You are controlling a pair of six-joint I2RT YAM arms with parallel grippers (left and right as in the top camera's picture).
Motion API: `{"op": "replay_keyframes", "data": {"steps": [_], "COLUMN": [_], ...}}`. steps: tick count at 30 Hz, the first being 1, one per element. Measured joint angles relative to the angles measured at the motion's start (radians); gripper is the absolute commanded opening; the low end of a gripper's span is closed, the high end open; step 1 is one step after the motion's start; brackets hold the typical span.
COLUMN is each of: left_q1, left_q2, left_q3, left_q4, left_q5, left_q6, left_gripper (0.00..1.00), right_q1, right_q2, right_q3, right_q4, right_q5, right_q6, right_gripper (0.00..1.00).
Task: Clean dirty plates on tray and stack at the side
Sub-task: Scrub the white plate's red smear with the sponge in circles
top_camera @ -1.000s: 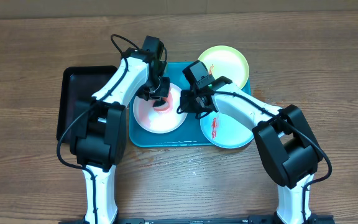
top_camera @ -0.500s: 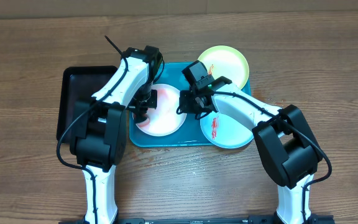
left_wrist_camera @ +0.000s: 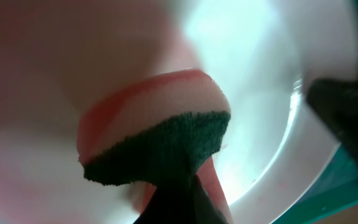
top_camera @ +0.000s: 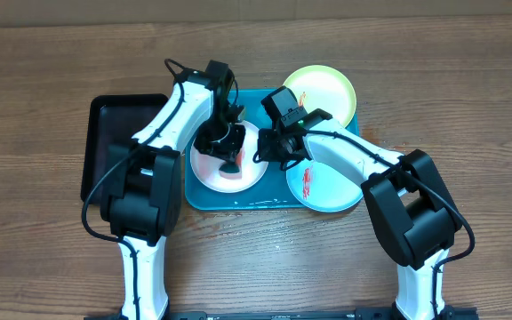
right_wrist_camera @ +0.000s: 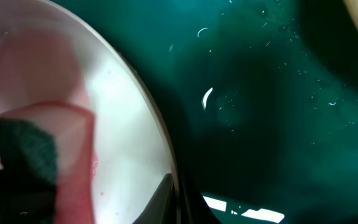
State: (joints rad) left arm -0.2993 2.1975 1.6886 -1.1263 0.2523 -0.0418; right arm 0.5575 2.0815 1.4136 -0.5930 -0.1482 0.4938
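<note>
Left claw (top_camera: 229,158) swung back from the left edge of the white plate (top_camera: 204,171) to its middle, clenched on the sponge (left_wrist_camera: 160,140). Right claw (top_camera: 265,149) pinches that plate's right rim, pinning it in the tray (top_camera: 238,203). I see pink film left. Teal plate (top_camera: 327,188) at the tray's lower right is red-smeared, and the green plate (top_camera: 323,89) waits at the upper right. Nothing stacked yet.

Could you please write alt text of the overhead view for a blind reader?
The left gripper presses a sponge onto the white plate on the turquoise tray while the right gripper holds that plate's right rim. A yellow-green plate and a sauce-streaked teal plate overlap the tray's right edge; a black tray lies to its left.
</note>
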Motion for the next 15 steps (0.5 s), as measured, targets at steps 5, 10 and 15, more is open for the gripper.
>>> {"op": "replay_keyframes", "data": {"steps": [5, 10, 15], "left_q1": [-0.014, -0.020, -0.024], "left_q2": [0.000, 0.000, 0.000], "left_q3": [0.000, 0.000, 0.000], "left_q4": [0.082, 0.175, 0.194], "left_q5": [-0.033, -0.156, -0.336], "left_q6": [-0.025, -0.098, -0.143], "left_gripper": [0.04, 0.04, 0.04], "right_q1": [-0.001, -0.001, -0.001], "right_q2": [0.000, 0.000, 0.000], "right_q3": [0.000, 0.000, 0.000], "right_q4": [0.002, 0.003, 0.003], "right_q5": [0.007, 0.008, 0.008], "right_q6": [0.004, 0.004, 0.004], "right_gripper": [0.04, 0.04, 0.05]}}
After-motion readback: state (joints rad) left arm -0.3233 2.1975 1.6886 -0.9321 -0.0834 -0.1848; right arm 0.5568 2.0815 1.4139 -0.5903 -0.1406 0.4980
